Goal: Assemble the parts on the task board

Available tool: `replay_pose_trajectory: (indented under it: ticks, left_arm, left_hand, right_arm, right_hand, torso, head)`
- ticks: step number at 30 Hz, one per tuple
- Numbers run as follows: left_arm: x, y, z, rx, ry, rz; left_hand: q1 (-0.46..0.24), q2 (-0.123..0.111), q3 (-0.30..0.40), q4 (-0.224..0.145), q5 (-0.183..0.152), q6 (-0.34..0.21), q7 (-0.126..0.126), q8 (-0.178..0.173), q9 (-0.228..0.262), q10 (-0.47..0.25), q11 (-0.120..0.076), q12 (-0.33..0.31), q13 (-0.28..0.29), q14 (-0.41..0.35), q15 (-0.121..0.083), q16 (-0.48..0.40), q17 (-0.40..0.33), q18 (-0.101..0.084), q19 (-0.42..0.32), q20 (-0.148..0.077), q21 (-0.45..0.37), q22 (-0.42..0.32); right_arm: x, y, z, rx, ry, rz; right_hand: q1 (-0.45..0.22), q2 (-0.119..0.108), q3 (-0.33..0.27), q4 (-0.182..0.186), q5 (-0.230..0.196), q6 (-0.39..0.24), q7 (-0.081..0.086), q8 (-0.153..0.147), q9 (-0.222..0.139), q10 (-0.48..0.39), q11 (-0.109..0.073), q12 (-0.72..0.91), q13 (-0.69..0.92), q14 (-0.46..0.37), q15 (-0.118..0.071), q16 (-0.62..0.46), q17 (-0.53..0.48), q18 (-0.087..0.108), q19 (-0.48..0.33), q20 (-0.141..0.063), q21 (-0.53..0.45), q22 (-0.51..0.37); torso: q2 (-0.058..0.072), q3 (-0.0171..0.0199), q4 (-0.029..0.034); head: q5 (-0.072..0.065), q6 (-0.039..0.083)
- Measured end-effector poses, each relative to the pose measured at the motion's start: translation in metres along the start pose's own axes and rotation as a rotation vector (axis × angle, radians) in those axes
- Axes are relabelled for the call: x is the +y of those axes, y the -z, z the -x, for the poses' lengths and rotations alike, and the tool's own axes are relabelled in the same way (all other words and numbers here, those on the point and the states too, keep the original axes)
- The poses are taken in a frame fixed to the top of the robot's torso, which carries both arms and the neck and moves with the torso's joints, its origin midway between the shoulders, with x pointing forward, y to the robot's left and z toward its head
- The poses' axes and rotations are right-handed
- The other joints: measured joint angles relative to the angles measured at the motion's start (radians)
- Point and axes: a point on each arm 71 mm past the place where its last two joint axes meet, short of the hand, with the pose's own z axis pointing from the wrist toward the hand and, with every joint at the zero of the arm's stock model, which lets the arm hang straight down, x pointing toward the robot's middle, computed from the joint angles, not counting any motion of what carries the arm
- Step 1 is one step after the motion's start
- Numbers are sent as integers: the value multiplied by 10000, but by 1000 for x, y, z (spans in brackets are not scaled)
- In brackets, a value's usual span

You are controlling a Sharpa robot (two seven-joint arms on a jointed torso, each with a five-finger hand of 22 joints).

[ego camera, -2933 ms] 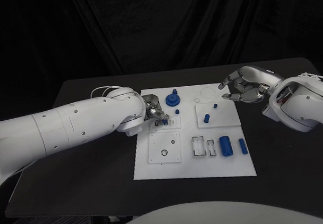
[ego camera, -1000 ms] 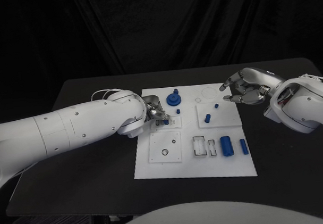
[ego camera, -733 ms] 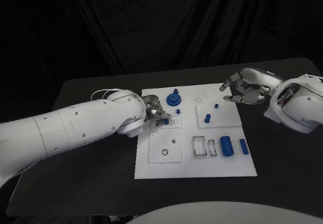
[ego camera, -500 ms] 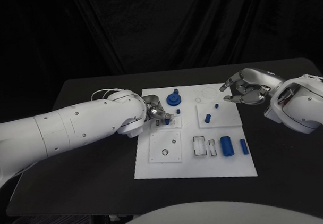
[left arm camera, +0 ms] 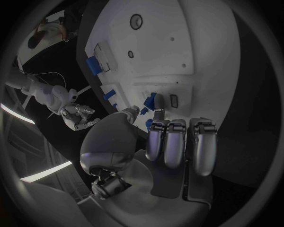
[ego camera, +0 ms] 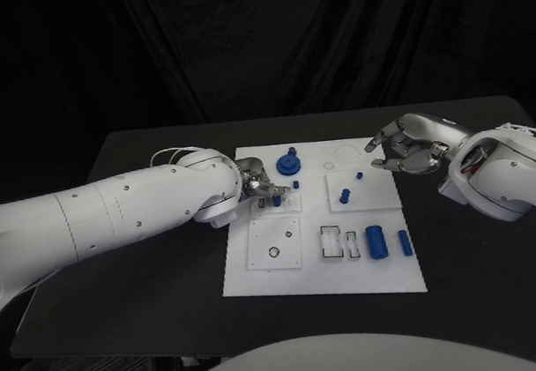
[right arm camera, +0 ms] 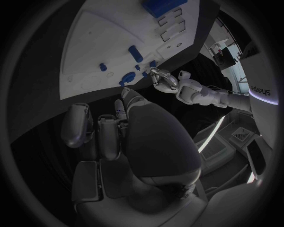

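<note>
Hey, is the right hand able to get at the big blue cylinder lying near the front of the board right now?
Probably yes. The right hand hovers at the task board's far right corner holding nothing, and the big blue cylinder lies uncovered on that side, with the left hand busy elsewhere.
</note>
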Motion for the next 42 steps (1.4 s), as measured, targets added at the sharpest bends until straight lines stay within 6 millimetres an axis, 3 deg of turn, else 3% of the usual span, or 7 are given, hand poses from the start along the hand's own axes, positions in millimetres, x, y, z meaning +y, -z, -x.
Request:
replay_pose_trajectory:
  ticks: [6, 9, 17, 22, 26, 30, 42]
  left_arm:
    - [2, 0, 0, 5, 5, 46]
    - [3, 1, 0, 4, 14, 81]
    - [5, 2, 1, -3, 34, 103]
    - [5, 2, 0, -3, 39, 34]
    - [4, 3, 0, 6, 40, -24]
    - [5, 3, 0, 7, 48, -56]
    - [6, 5, 1, 14, 70, -127]
  left_hand:
    - [392, 180, -160, -105, 784, 73, -73, -61, 166, 0, 0, 0, 0, 0, 0, 0, 0, 0, 0, 0, 0, 0]
    - [657, 195, -290, -93, 1105, 212, -142, 183, 564, -2, -2, 0, 0, 0, 0, 0, 0, -1, 0, 0, 0, 0]
    - [747, 216, -448, -35, 1221, 157, -201, 446, 1108, 2, -73, 0, 0, -38, -38, 0, 0, 0, 0, 0, 0, 0]
    - [1379, 243, -389, -343, 1492, -40, -216, 554, 1396, 2, -73, 0, 0, 1, -77, 0, 0, 0, 0, 0, 0, 0]
    - [1624, 243, -305, -508, 1494, -76, -251, 554, 1522, 2, -73, 0, 0, 1, -76, 0, 0, 0, -1, -1, 0, 0]
    - [1867, 309, -207, -688, 1184, -110, -217, 554, 1631, -33, -107, 0, 0, 1, -76, 0, 0, 0, -38, -38, 0, 0]
    - [2301, 447, 133, -1027, 717, -146, -253, 553, 1750, 3, -143, 0, 0, -14, -131, 0, 0, -1, -37, -37, 0, 0]
  right_arm:
    - [0, 0, 0, 40, 1, -24]
    - [0, 0, 0, 58, 1, -36]
    - [-1, 0, -1, 95, 1, -56]
    - [-1, 0, -1, 116, 0, -66]
    - [-1, 0, -1, 131, 0, -73]
    - [-1, 0, -1, 144, 0, -80]
    - [-1, 0, -2, 181, -1, -94]
  right_hand:
    - [0, 0, 0, 0, 0, 0, 0, 0, -7, 0, 0, 0, 0, 0, 0, 0, 0, 0, 0, 0, 0, 0]
    - [0, 0, 0, 0, -1, 0, 0, 0, -7, 0, 0, 0, 0, 0, 0, 0, 0, 0, 0, 0, -1, 0]
    - [-1, -1, 27, -27, 45, 0, 0, 0, -7, -36, -37, 0, 0, 0, 0, 0, 0, 0, 0, 0, -58, 0]
    - [-1, -1, 27, -27, 44, 0, 0, 0, -14, -36, -37, 0, -1, 0, 0, -37, 0, 0, 0, -1, -94, 0]
    - [-1, -1, 27, -27, 44, 0, 0, 0, -17, -36, -37, 0, 0, 0, 0, -41, 0, 0, 0, 0, -96, 0]
    - [-1, -1, 27, -27, 44, 0, 0, 0, -16, -36, -37, 0, 0, 0, 0, -41, 0, 0, 0, 0, -96, 0]
    - [-1, -1, 55, 1, 80, 0, 0, 0, -16, -35, -37, 0, -1, 0, 0, -40, 0, 0, 0, 0, -96, 0]
  torso:
    - [0, 10, -7]
    - [0, 12, -9]
    - [1, 16, -10]
    - [0, 16, -12]
    - [1, 16, -12]
    - [1, 15, -12]
    - [1, 16, -12]
  head:
    - [26, 0]
    - [33, 0]
    - [41, 0]
    - [48, 0]
    - [62, 0]
    - [68, 0]
    - [80, 0]
